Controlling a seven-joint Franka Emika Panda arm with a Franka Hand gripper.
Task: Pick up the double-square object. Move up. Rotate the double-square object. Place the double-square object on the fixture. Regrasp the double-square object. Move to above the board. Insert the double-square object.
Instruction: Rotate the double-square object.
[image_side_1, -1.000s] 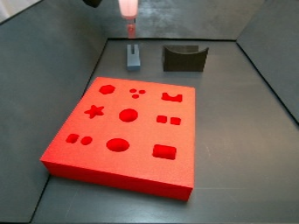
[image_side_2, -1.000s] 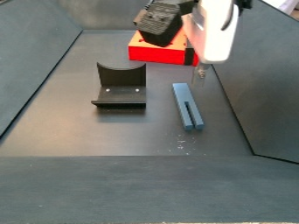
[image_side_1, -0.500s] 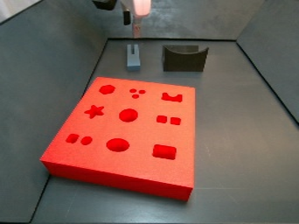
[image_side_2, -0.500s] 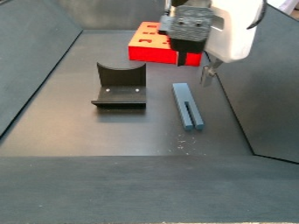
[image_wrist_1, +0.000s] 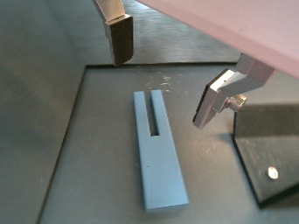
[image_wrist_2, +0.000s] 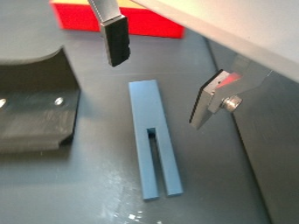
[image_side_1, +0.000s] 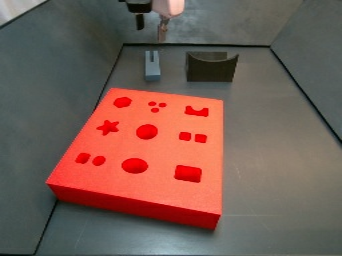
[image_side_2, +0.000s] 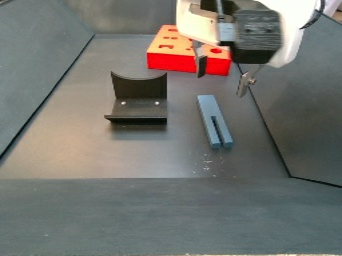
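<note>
The slate-blue double-square object lies flat on the floor in both side views (image_side_1: 154, 66) (image_side_2: 214, 120) and in both wrist views (image_wrist_1: 158, 153) (image_wrist_2: 155, 140), its slotted end towards the near wall, away from the board. My gripper (image_side_2: 223, 77) hangs open and empty above it, also in the side view (image_side_1: 163, 33). In both wrist views (image_wrist_1: 162, 92) (image_wrist_2: 156, 93) the fingers stand wide apart on either side of the block, above it and not touching. The dark fixture (image_side_1: 210, 66) (image_side_2: 136, 98) stands beside the block. The red board (image_side_1: 147, 140) (image_side_2: 181, 55) lies beyond.
Grey walls enclose the floor on all sides; one wall (image_side_2: 287, 120) runs close along the block's far side. The fixture also shows in both wrist views (image_wrist_2: 30, 105) (image_wrist_1: 274, 157), and the board's edge in a wrist view (image_wrist_2: 128, 22).
The gripper has turned about its vertical axis, so both fingers now show spread across the block. The block, fixture and board have not moved.
</note>
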